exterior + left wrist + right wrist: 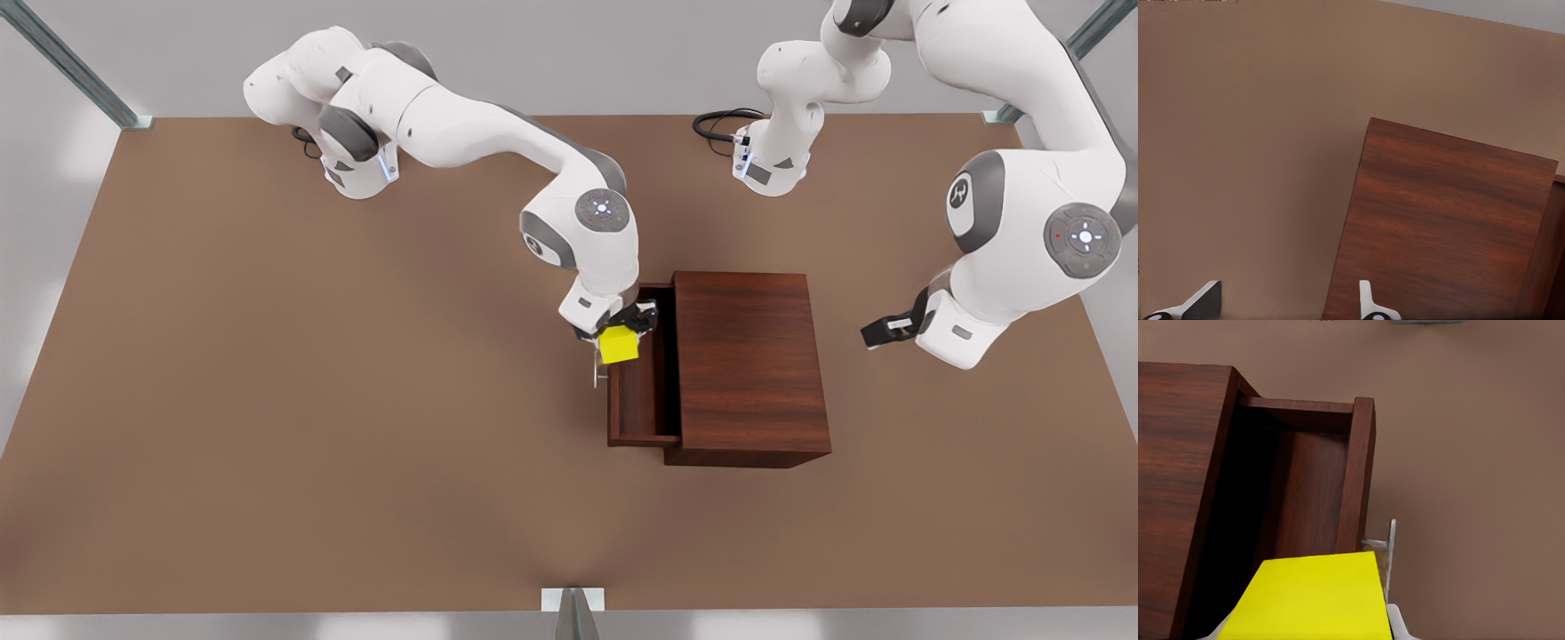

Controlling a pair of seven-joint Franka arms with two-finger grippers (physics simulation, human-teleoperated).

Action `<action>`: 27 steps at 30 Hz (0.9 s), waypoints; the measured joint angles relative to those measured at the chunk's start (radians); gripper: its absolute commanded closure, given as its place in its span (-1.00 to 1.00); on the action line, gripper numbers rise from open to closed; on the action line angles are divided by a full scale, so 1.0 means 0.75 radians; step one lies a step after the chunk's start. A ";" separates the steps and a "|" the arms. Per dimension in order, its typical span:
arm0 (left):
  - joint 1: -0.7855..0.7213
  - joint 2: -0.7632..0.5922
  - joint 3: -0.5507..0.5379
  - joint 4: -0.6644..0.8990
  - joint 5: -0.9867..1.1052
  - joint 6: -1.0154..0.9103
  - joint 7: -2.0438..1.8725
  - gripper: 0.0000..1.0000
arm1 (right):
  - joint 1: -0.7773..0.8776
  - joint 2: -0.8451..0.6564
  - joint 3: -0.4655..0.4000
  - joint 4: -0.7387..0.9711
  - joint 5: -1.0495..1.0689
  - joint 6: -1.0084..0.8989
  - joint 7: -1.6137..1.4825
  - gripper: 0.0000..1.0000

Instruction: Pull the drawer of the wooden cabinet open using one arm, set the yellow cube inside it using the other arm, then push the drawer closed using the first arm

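Observation:
The wooden cabinet [747, 364] [1438, 227] [1178, 467] stands mid-table with its drawer [636, 409] [1311, 493] pulled out toward the front view's left. The drawer's silver bar handle [594, 369] [1389, 553] sticks out from its front panel. My right gripper [620, 333] is shut on the yellow cube [618, 345] [1311, 597] and holds it above the open drawer, close to the front panel. My left gripper [876, 332] [1288, 307] waits open beyond the cabinet on the front view's right, apart from it, holding nothing.
The brown table [267, 400] has bare room all around the cabinet. Both arm bases stand at the far edge, with a black cable [720, 120] beside one. Metal frame posts [573, 613] stand at the table's edges.

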 measured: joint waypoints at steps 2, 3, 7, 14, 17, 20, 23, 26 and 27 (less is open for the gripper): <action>0.000 0.001 0.000 0.000 0.000 -0.002 0.046 -1.00 | 0.036 0.024 -0.023 0.001 -0.001 0.070 0.065 0.07; 0.001 0.001 0.000 0.000 0.000 -0.003 0.068 -1.00 | 0.051 0.038 -0.031 0.001 -0.001 0.105 0.097 0.07; 0.004 0.004 0.000 0.000 -0.001 -0.007 0.142 -1.00 | 0.115 0.068 -0.104 0.001 -0.010 0.205 0.211 -1.00; -0.004 0.009 0.000 0.000 -0.002 -0.011 0.237 -1.00 | -0.165 -0.279 -0.051 -0.079 0.063 0.048 0.302 -1.00; -0.136 0.011 -0.003 0.001 -0.021 -0.017 0.219 -0.86 | -0.563 -0.602 -0.022 -0.242 0.156 -0.193 0.204 -1.00; -0.365 0.034 -0.006 0.003 -0.101 -0.021 0.067 0.21 | -0.879 -0.907 0.031 -0.602 0.201 -0.365 0.055 -1.00; -0.563 0.107 -0.007 0.026 -0.185 0.037 -0.186 0.56 | -0.895 -0.978 -0.073 -0.743 0.232 -0.461 -0.112 -1.00; -0.711 0.227 -0.005 0.030 -0.226 0.198 -0.517 0.57 | -0.907 -0.848 -0.254 -0.535 0.264 -0.555 -0.307 -1.00; -0.740 0.269 -0.006 0.030 -0.237 0.254 -0.629 0.57 | -0.886 -0.826 -0.268 -0.496 0.268 -0.579 -0.366 -1.00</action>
